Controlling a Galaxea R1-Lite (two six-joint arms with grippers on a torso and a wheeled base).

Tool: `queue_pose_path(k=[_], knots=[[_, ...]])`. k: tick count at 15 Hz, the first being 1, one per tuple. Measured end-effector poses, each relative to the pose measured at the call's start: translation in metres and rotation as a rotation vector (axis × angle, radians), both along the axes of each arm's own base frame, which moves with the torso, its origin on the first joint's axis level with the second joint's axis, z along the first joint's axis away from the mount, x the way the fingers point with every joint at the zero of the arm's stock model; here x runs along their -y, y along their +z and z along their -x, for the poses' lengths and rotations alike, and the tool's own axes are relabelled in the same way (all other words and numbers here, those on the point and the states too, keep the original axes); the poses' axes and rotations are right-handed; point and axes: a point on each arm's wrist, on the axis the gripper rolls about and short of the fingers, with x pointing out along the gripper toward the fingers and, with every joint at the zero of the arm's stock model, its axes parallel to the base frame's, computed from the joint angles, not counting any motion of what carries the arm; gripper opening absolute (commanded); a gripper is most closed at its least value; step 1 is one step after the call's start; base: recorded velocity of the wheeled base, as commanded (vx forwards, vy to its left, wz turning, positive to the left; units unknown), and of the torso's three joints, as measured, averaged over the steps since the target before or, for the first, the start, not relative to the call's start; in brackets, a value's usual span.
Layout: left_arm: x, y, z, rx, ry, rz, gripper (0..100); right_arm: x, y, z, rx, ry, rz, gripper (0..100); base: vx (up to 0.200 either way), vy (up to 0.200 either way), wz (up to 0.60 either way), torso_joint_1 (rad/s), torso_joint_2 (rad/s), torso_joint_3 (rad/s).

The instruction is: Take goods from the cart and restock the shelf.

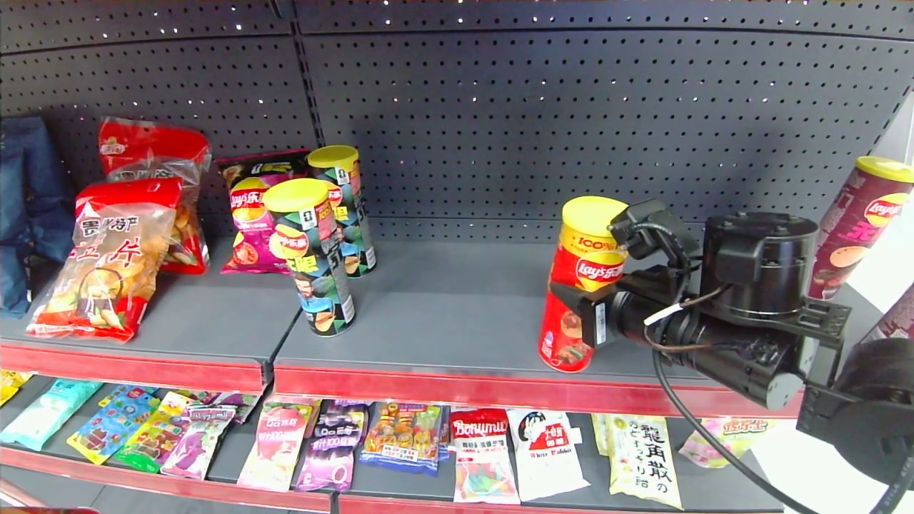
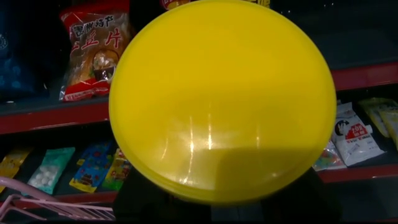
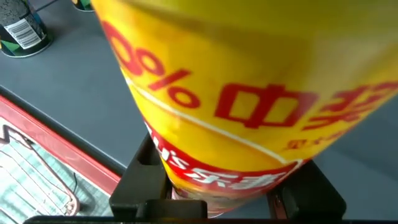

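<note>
My right arm [image 1: 721, 314] covers one side of the red can [image 1: 582, 285] in the head view, and in my right wrist view that can runs off the top edge. A yellow lid [image 2: 222, 99] hides whatever is under it. The maroon can [image 1: 860, 221] stands partly behind my arm. A blue thing [image 1: 25, 207] is cut off at the head view's left edge.

**Right arm: black from joint to fingers**

The right arm [image 1: 757, 307] is black, glossy in places. A squat, round joint housing [image 1: 760, 260] sits over a narrower barrel, with a flat bracket plate [image 1: 821, 314] pierced by small holes at its 4 o'clock. A boxy wrist camera [image 1: 646, 225] stands at 10 o'clock. A white tag [image 1: 665, 313] wraps a thin wire at 8 o'clock, and a thick black cable [image 1: 657, 375] curves off toward 5 o'clock. The right gripper [image 1: 580, 314] has blocky black fingers [image 3: 144, 180].
</note>
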Motion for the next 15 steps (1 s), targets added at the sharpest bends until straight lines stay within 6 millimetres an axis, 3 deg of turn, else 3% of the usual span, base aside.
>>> queue_pose_path(k=[10, 11, 15], knots=[[-0.0001, 0.0003, 0.0003, 0.003, 0.000, 0.000, 0, 0.0051, -0.0061, 0.0081, -0.016, 0.002, 0.024, 0, 0.000, 0.000, 0.00, 0.000, 0.00, 0.000], [-0.0001, 0.0003, 0.0003, 0.003, 0.000, 0.001, 0, 0.0049, -0.0064, 0.0086, -0.017, 0.003, 0.026, 100, 0.000, 0.000, 0.00, 0.000, 0.00, 0.000], [0.0000, 0.0002, 0.0004, 0.004, -0.001, 0.001, 0, 0.0044, -0.0073, 0.0094, -0.020, -0.018, 0.037, 100, 0.000, 0.000, 0.00, 0.000, 0.00, 0.000]])
